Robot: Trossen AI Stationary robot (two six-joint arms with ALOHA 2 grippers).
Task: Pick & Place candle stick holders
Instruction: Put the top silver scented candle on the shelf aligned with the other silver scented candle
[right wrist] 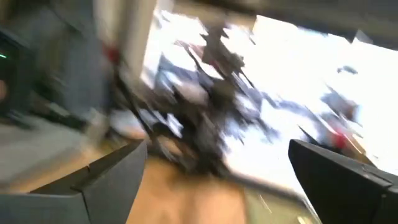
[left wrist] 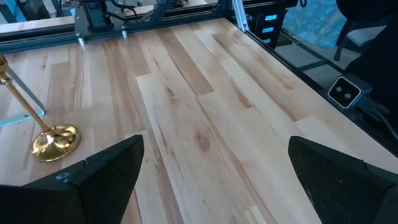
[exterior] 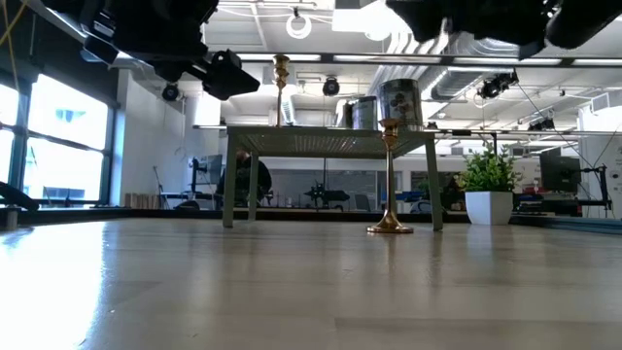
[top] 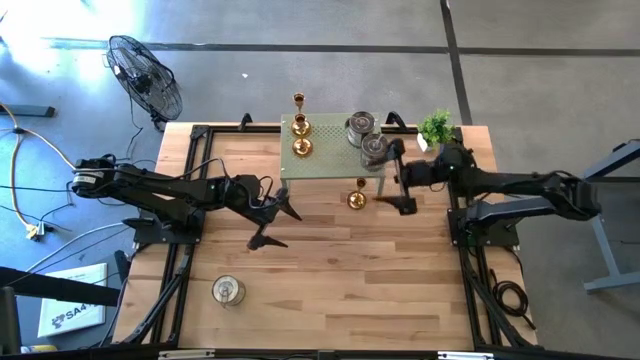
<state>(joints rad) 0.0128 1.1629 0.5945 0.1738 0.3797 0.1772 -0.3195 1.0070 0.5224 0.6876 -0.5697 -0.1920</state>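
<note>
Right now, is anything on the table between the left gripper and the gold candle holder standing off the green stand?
Nothing visible. The open left gripper and the gold candle holder have only bare wooden table between them.

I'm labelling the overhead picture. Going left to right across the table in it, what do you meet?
Silver holder → left gripper → gold holders on the mat → lone gold holder → silver holders → potted plant.
</note>
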